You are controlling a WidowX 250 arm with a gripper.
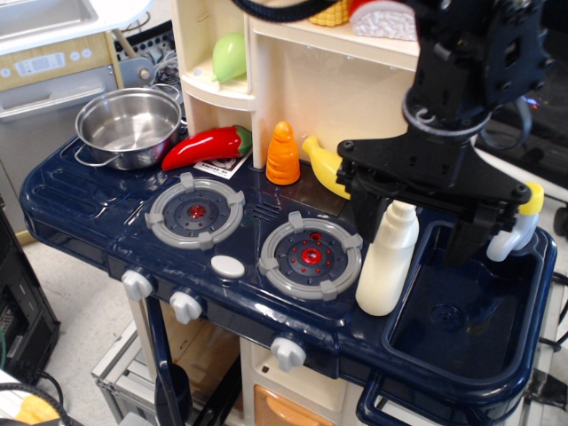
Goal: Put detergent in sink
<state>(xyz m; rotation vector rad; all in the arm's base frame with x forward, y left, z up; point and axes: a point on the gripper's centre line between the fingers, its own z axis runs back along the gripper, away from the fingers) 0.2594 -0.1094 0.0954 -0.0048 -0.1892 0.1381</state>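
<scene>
The detergent (387, 266) is a cream-white bottle standing upright on the navy counter, just left of the sink. The sink (461, 330) is a deep dark navy basin at the right and holds nothing. My black gripper (417, 229) hangs open over the bottle's top. Its left finger (366, 217) is close beside the bottle's neck and its right finger (465, 238) is over the sink's left part. The bottle's cap sits between the fingers, and I cannot tell whether either touches it.
A yellow banana (322, 167) lies behind the bottle, partly hidden by the gripper. An orange cone (282, 154), a red pepper (206, 146) and a steel pot (130, 125) stand further left. The pale blue faucet (515, 226) is at the sink's back right. Two burners (311, 256) lie left of the bottle.
</scene>
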